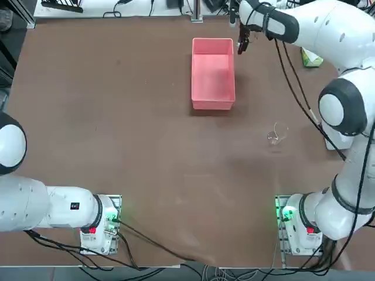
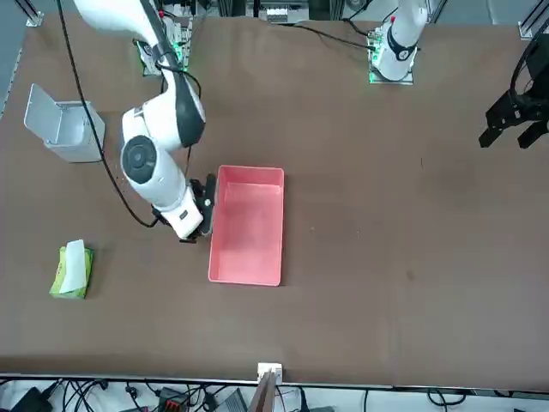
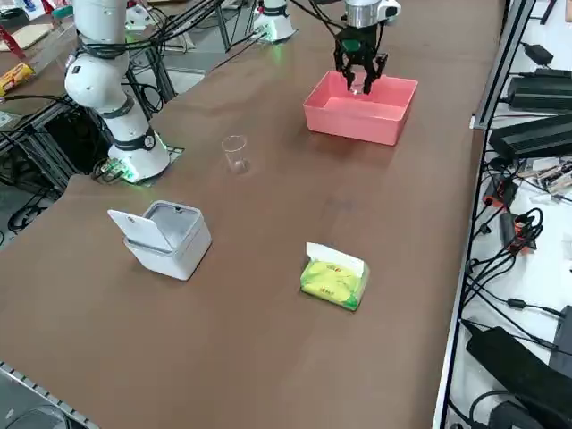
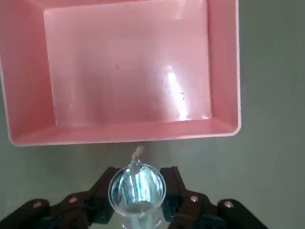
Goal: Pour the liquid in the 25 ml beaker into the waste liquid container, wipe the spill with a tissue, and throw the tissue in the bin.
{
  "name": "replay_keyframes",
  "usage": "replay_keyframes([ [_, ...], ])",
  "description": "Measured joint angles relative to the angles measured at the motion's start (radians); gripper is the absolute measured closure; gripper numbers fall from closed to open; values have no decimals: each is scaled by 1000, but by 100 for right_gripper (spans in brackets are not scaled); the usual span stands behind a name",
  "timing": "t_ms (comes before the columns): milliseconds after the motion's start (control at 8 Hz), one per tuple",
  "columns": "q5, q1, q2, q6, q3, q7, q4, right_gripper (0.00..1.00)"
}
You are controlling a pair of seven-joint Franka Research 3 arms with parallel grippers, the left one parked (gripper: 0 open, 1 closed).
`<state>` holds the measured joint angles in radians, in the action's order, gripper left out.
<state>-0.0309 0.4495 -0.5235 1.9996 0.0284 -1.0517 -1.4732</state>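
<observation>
Early in the job, by the look of things. Right gripper (image 4: pixel 137 200) clamped on the 25 ml beaker (image 4: pixel 137 188), held above the table just beside the tray's (image 1: pixel 212 104) right wall near its far end, not yet over the pink floor. Beaker's mouth turned toward the tray in the wrist view, with a small glint at its lip just short of the wall; whether that is liquid cannot be told. Faint sheen on the tray floor, but no clear sign of poured liquid, so pouring judged not yet done. No spill to be made out on the table, and no loose tissue anywhere. Tissue pack (image 3: pixel 333 278) untouched near the table's right edge, white tuft up. Bin (image 3: pixel 167 237) standing open, lid tipped back, well apart from the tray. Larger beaker (image 1: pixel 277 134) alone mid-table. Left to do: carry over the tray, tip, pull a tissue, wipe, drop in the bin.
</observation>
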Motion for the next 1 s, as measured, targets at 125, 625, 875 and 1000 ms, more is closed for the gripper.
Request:
replay_keyframes([
  [125,30,1,-9,-26,0,36,9,53],
  [625,94,9,-23,-87,0,103,24,53],
  [875,103,41,-44,-98,0,117,96,53],
  [1000,107,58,-59,-110,0,136,134,53],
])
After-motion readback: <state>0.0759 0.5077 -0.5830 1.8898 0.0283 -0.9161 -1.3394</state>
